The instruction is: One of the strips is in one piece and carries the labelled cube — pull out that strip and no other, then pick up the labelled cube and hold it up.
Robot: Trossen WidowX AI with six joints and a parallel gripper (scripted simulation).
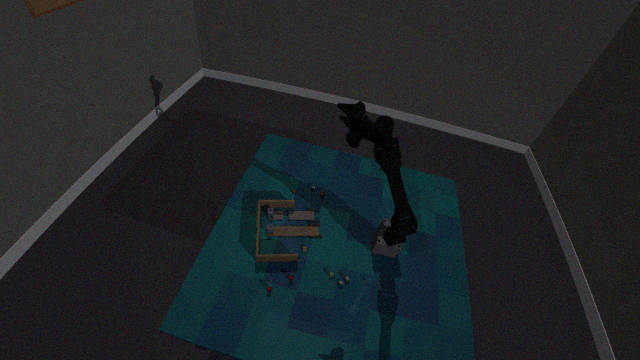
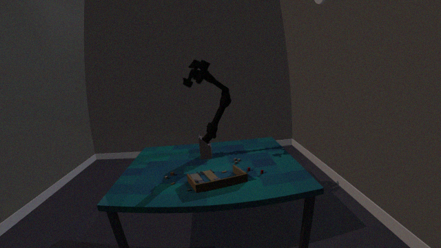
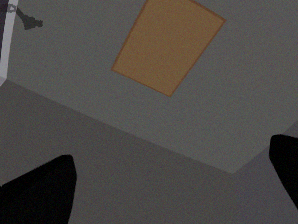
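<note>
A wooden three-sided frame (image 1: pixel 258 235) (image 2: pixel 220 184) lies on the teal table (image 1: pixel 425 300) (image 2: pixel 148 193). Inside it lie two tan strips. The far strip (image 1: pixel 301 215) shows a gap near its left end. The near strip (image 1: pixel 296 231) looks whole. A small grey cube sits at the left end of each strip, one on the far strip (image 1: pixel 270 212) and one on the near strip (image 1: pixel 270 228); no label can be made out in this dim light. My gripper (image 1: pixel 347 112) (image 2: pixel 189 73) (image 3: pixel 176 158) is open and empty. It is raised high above the table and points at the wall.
Small red pieces (image 1: pixel 269 289) (image 2: pixel 249 169) and pale cubes (image 1: pixel 341 282) lie scattered on the table around the frame. The arm's base (image 1: pixel 386 245) (image 2: pixel 205 150) stands right of the frame. The wrist view shows only the wall with an orange panel (image 3: pixel 169 39).
</note>
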